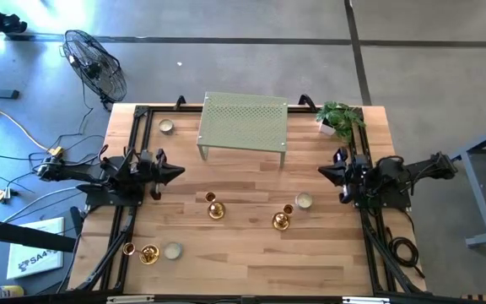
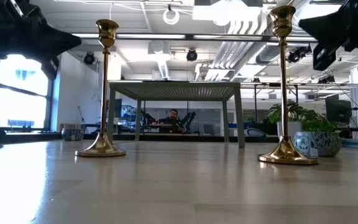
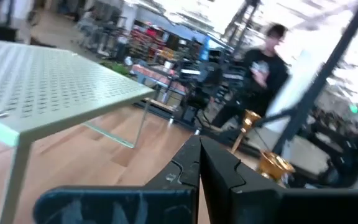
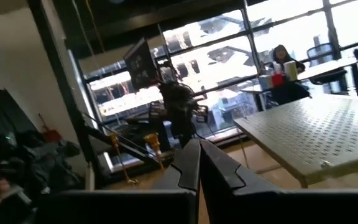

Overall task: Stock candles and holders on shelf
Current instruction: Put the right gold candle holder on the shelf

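The sage-green shelf [image 1: 243, 127] stands on its legs at the table's far middle; it also shows in the low view [image 2: 176, 90]. Two tall gold holders [image 1: 215, 209] [image 1: 282, 219] stand upright on their round bases mid-table, and in the low view [image 2: 106, 87] [image 2: 284, 87]. One more holder stands at the near left. The candles lie at the far left [image 1: 166, 127], beside the right holder [image 1: 303, 201] and at the near left [image 1: 172, 250]. My left gripper [image 1: 178, 173] is shut and empty above the table's left side. My right gripper [image 1: 321, 171] is shut and empty on the right.
A potted plant [image 1: 340, 118] stands at the far right corner, beside the shelf. A fan [image 1: 95, 63] stands on the floor beyond the table's far left. People show in the room behind [image 3: 263, 68]. Bare wood lies between the shelf and the two middle holders.
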